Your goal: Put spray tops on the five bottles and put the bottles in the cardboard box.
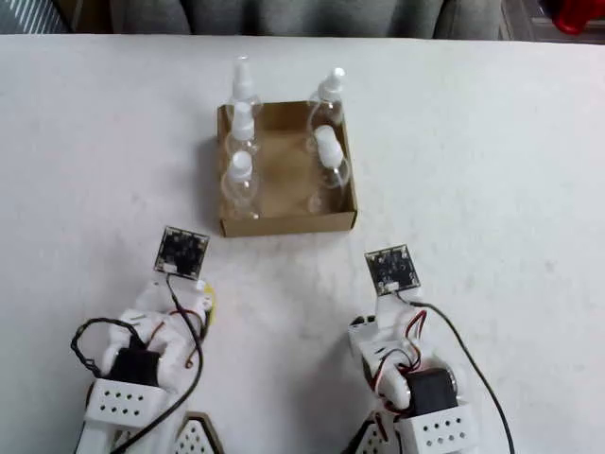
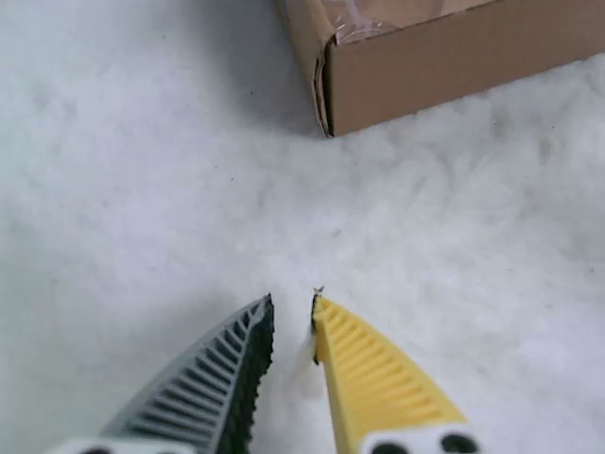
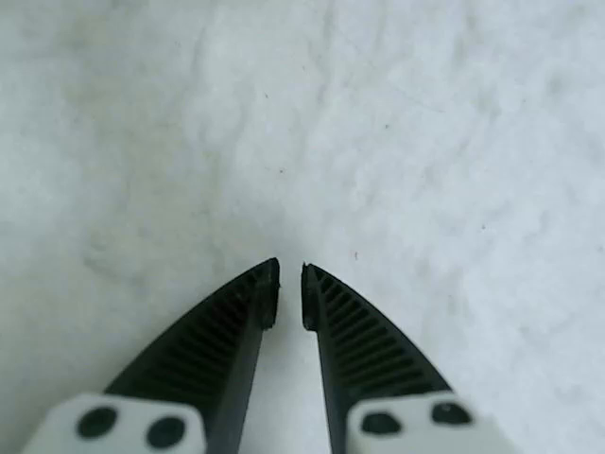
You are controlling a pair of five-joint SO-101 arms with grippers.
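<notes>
Bottles, five by my count, all stand inside the cardboard box, and each one wears a white spray top. Three line the wall on the left arm's side: the far bottle, the middle bottle and the near bottle. Two more stand along the opposite wall: a far-corner bottle and a second bottle closer to the arms. The brown floor of the box shows bare between the two rows.

The box sits in the middle of the white desk, beyond both arms. The left arm and the right arm are folded low at the near edge, one to each side, well apart from the box.

The left hand hangs just above the desk, one grey finger and one yellow finger drawn to a narrow slit with nothing between them; a near corner of the box lies ahead of it. The right hand has two black fingers, likewise narrowed to a thin gap and gripping nothing, over bare desk.
</notes>
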